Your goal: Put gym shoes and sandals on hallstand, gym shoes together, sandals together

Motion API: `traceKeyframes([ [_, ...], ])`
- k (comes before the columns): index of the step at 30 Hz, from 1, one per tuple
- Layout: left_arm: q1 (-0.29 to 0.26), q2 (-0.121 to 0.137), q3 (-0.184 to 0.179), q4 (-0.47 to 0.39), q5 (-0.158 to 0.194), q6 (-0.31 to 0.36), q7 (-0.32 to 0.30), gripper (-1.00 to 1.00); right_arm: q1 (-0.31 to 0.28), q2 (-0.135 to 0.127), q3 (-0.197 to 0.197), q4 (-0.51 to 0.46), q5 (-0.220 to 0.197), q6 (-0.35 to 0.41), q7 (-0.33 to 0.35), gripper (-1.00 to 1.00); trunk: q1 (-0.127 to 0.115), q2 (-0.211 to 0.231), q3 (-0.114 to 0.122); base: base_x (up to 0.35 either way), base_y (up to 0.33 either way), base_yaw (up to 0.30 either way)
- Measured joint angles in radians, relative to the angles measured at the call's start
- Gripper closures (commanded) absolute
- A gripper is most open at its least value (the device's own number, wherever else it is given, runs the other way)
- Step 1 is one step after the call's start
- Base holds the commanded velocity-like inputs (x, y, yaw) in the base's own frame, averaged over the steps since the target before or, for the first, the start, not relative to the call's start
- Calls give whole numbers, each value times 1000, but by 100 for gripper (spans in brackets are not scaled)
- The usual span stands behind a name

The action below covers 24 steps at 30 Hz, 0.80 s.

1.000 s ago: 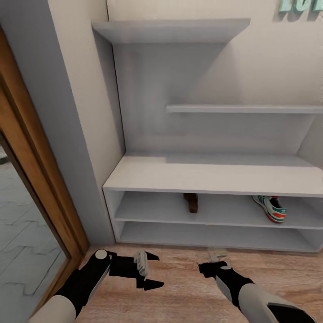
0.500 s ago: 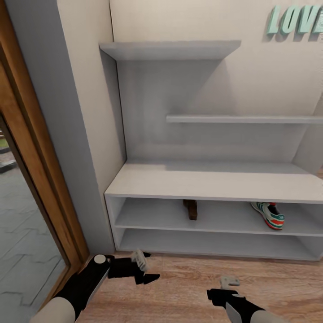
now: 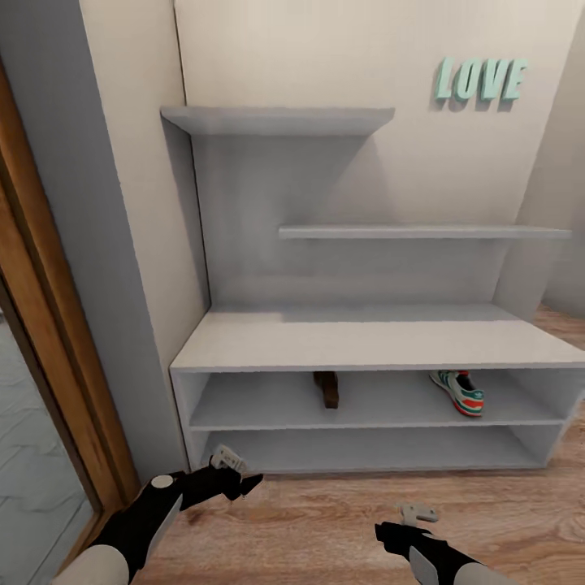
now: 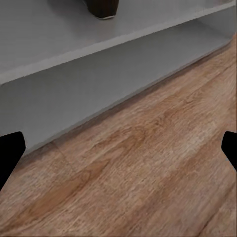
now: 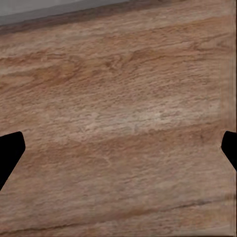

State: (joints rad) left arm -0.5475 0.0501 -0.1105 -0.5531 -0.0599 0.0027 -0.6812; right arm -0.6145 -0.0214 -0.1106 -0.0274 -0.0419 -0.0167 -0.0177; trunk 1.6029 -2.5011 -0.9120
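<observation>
The white hallstand (image 3: pixel 374 341) fills the head view, with a wide bench top over two long low openings. In its upper opening, one dark brown sandal (image 3: pixel 327 388) stands near the middle and one white gym shoe (image 3: pixel 460 392) with green and red accents lies further right. The two are well apart. My left gripper (image 3: pixel 236 475) hovers open over the corridor floor (image 3: pixel 325 520) by the rack's left foot. The left wrist view shows its tips wide apart (image 4: pixel 118 153) and the sandal (image 4: pixel 102 7) on the shelf ahead. My right gripper (image 3: pixel 414 520) is open and empty above bare planks (image 5: pixel 118 98).
A wooden door frame (image 3: pixel 49 341) and a grey wall edge (image 3: pixel 122 284) stand close on the left. Teal letters (image 3: pixel 479 80) hang above the staggered wall shelves. The lowest opening (image 3: pixel 366 447) holds nothing. A side wall closes the rack's right end.
The head camera has tilted up and pulled back, so the whole rack and the letters now show. My right gripper has drawn back from the rack. My left gripper has turned toward the rack's base.
</observation>
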Motion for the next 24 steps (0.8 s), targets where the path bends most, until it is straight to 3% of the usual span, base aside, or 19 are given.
traceKeyframes([
  [1,0,0,33,11,0,-1,14,-100,0,0,0,0,-1,0,0,-100,0,0,4,0,0,-296],
  [4,0,0,53,18,0,-1,23,-100,0,1,-1,0,-1,0,0,-100,-2,1,16,0,0,-298],
  [12,0,-2,59,27,0,-2,41,-100,0,1,-1,1,-1,1,0,-100,-25,43,46,0,0,-299],
  [24,0,-2,61,163,0,-47,79,-100,0,0,-1,1,-1,1,0,-100,-71,127,89,0,0,-300],
])
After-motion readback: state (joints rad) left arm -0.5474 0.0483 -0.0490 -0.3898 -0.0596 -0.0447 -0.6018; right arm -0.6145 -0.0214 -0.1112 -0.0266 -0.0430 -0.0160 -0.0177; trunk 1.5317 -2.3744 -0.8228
